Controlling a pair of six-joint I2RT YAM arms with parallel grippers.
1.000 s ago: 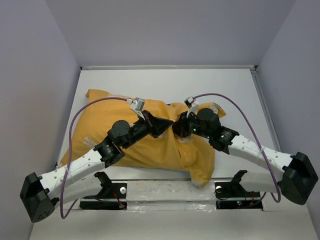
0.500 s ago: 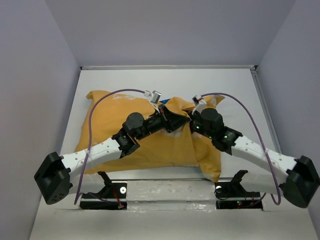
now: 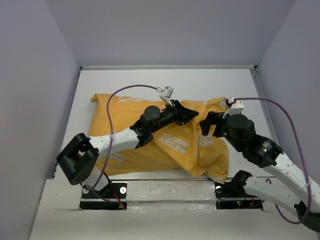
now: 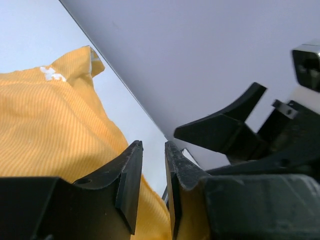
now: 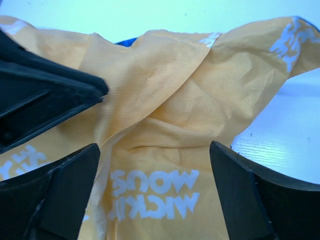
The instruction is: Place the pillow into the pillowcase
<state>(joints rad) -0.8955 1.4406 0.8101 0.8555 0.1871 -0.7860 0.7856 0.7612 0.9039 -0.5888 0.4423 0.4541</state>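
The mustard-yellow pillowcase (image 3: 130, 145) lies plump and creased across the table, white lettering up. A sliver of its blue side (image 5: 127, 41) shows at its far edge. The pillow is hidden. My left gripper (image 3: 194, 113) hovers over the pillowcase's right part; its jaws (image 4: 152, 145) stand a narrow gap apart with nothing between them. My right gripper (image 3: 204, 126) faces it from the right, well above the cloth. In the right wrist view it (image 5: 155, 146) is wide open over the white lettering (image 5: 155, 192), holding nothing. One of its fingers (image 4: 225, 130) shows in the left wrist view.
The white table (image 3: 165, 80) is boxed in by grey-lilac walls, with a raised rim (image 3: 167, 67) at the back. A shiny strip with the arm mounts (image 3: 165, 191) runs along the near edge. Purple cables (image 3: 130, 89) arch over both arms.
Both grippers have opened and let go of the cloth. The left arm swung right, the right arm drew back to the right. The pillowcase shifted right and settled flatter.
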